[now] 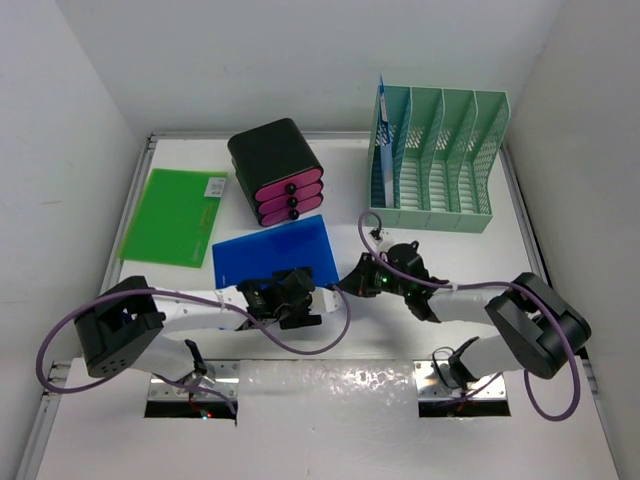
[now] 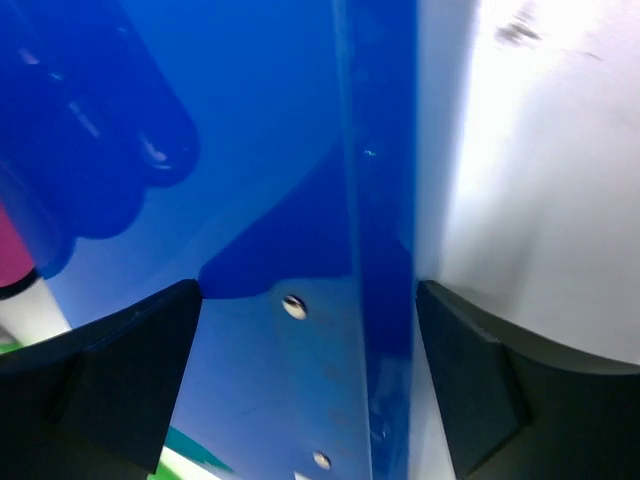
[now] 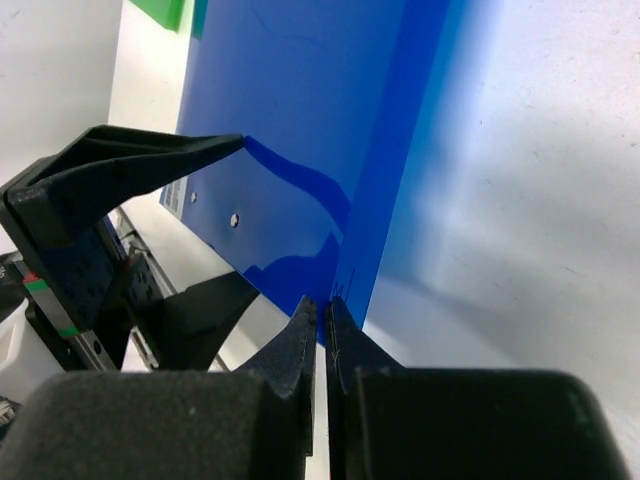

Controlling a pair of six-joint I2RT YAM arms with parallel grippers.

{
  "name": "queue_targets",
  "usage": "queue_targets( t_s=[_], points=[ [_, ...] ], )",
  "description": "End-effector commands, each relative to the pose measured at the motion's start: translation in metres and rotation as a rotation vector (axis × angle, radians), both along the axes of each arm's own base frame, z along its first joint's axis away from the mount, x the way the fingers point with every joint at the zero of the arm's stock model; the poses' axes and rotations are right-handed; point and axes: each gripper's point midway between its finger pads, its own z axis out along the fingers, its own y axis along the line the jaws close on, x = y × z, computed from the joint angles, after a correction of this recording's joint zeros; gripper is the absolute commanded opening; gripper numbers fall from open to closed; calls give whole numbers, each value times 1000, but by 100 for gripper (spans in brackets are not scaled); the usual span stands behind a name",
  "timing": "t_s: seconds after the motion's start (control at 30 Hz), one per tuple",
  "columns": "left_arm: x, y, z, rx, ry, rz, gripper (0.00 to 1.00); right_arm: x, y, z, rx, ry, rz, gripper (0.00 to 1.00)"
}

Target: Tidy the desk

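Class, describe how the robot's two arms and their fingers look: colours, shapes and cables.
Both the left arm and right arm have white tubular links between bulky black rounded joints. A purple cable loops along each. The left gripper and right gripper are black, with matte wedge-shaped fingers tapering to thin tips.

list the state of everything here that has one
blue folder, closed, on the desk
green folder, closed, lying flat
drawer box, three pink drawers shut
file rack, upright, leftmost slot filled
left gripper, open around blue folder's edge
right gripper, shut on blue folder's corner
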Motion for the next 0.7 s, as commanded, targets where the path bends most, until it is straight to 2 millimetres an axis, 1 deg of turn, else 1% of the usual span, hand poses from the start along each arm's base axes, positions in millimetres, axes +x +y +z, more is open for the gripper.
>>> queue_targets(
  t_s=[0.0, 0.03, 0.07, 0.1, 0.13, 0.17, 0.23, 0.27, 0.3, 0.33, 0.37, 0.4, 0.43, 0.47, 0.5, 0.53, 0.57, 0.6, 0.63, 0.67],
  points=[
    [24, -22, 18, -122, -146, 44, 79, 12, 13, 25, 31, -84, -6, 0],
    [23, -23, 15, -124, -143, 39, 74, 12, 13, 22, 22, -82, -12, 0],
    [23, -26, 14, -131, -143, 33, 65, 11, 14, 22, 21, -81, -9, 0],
    [22, -29, 14, -137, -144, 24, 61, 10, 15, 21, 21, -79, -7, 0],
    [18, -33, 9, -135, -120, -6, 55, 9, 15, 20, 23, -75, -9, 0],
    [15, -34, 7, -137, -104, -19, 43, 9, 16, 20, 27, -75, -9, 0],
    [8, -37, -1, -139, -65, -43, 28, 9, 17, 21, 30, -78, -6, 0],
    [6, -37, -3, -134, -52, -49, 13, 9, 17, 20, 23, -71, -4, 0],
    [4, -39, -3, -136, -39, -54, 4, 9, 17, 19, 14, -75, 1, 0],
    [1, -42, -3, -146, -14, -62, 0, 9, 17, 19, 4, -77, 7, 0],
    [-2, -44, -2, -153, 4, -65, 0, 10, 16, 20, -4, -82, 8, 0],
    [-4, -47, 1, -155, 27, -66, 0, 10, 12, 20, -29, -82, -4, 0],
    [-7, -54, 6, -192, 57, -59, 0, 10, 7, 19, -55, -96, -9, 0],
    [-11, -56, 11, -184, 89, -56, 0, 11, -4, 22, -94, -105, -48, 2],
    [-12, -60, 17, -204, 109, -43, 0, 14, -12, 25, -139, -141, -64, 9],
    [-13, -64, 24, -225, 122, -44, 0, 16, -23, 27, -185, -160, -94, 18],
    [-11, -70, 36, -241, 125, -41, 0, 13, -37, 24, -258, -144, -118, 33],
    [-12, -74, 43, -263, 141, -29, 0, 22, -53, 48, -281, -235, -188, 40],
    [-12, -77, 48, -274, 150, -23, 0, 24, -63, 57, -308, -263, -225, 46],
    [-9, -84, 62, -292, 154, -19, 0, 21, -78, 61, -360, -262, -258, 51]
  ],
)
